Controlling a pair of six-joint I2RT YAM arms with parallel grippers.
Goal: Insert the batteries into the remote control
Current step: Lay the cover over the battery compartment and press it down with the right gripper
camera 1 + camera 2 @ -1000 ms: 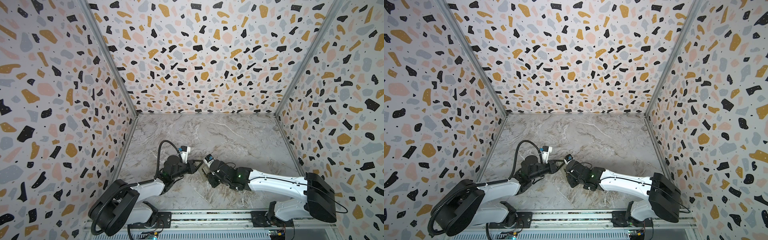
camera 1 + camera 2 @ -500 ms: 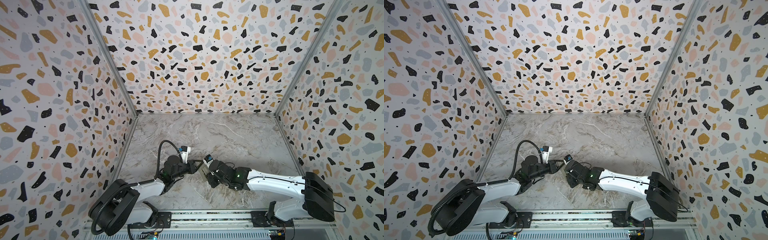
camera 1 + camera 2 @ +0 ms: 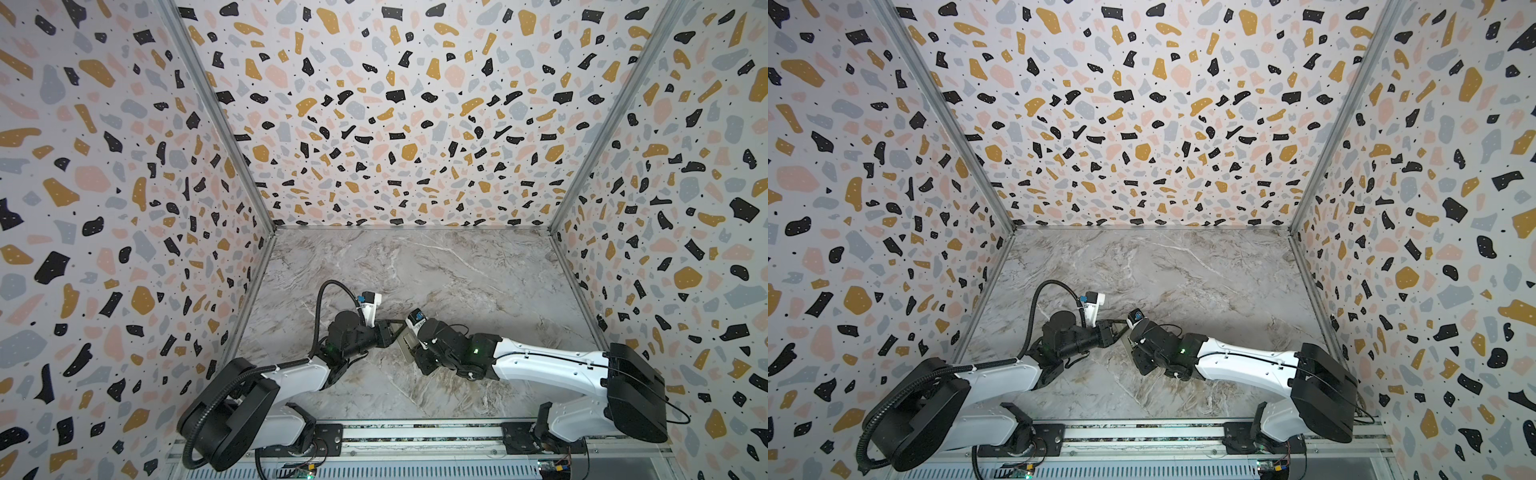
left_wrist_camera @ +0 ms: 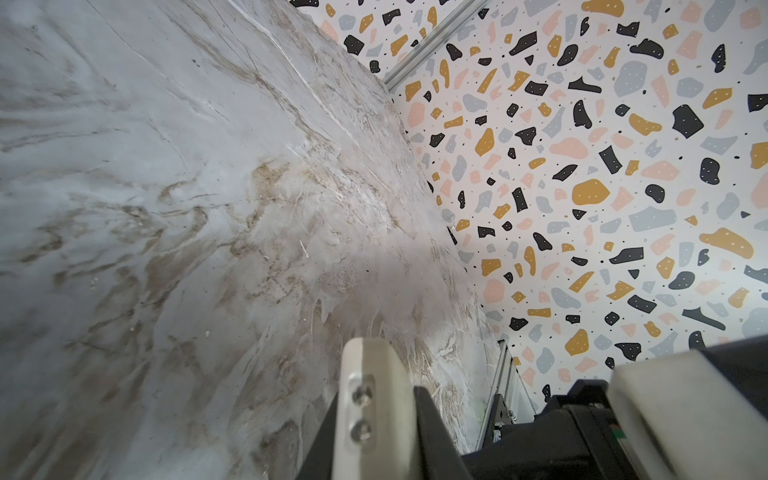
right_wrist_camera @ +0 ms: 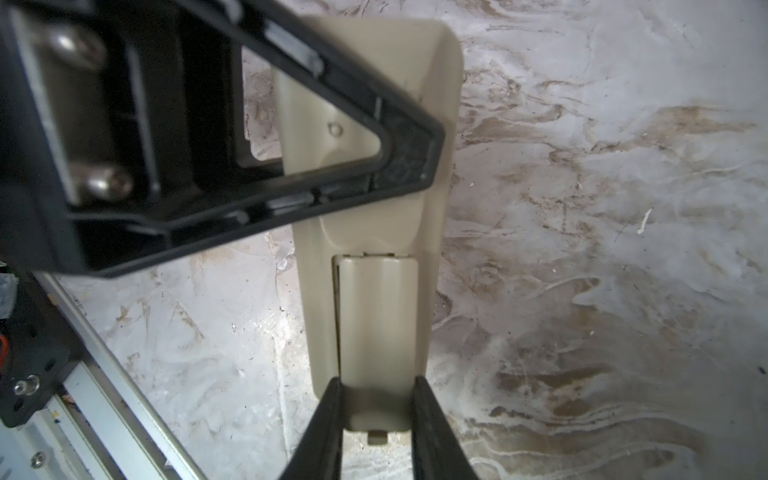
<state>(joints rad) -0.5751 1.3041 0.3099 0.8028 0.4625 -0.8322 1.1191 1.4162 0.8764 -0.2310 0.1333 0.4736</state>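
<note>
The remote control (image 5: 395, 62) is held back-up over the marble table, pale beige, and shows as a sliver between the two grippers in both top views (image 3: 405, 344) (image 3: 1125, 338). A flat cover piece (image 5: 376, 316) sits over its battery bay, with the tabbed end past the remote's end. My right gripper (image 5: 376, 399) is shut on the sides of that cover. My left gripper (image 5: 432, 141) is shut on the remote, its black tip lying over the remote's other half. In the left wrist view the left gripper (image 4: 411, 399) points out over bare table. The batteries are hidden.
Terrazzo-patterned walls (image 3: 395, 124) close in the table on three sides. A metal rail (image 5: 104, 374) runs along the front edge well clear of the remote. Both arms (image 3: 540, 365) (image 3: 291, 374) reach in from the front and meet near the front middle.
</note>
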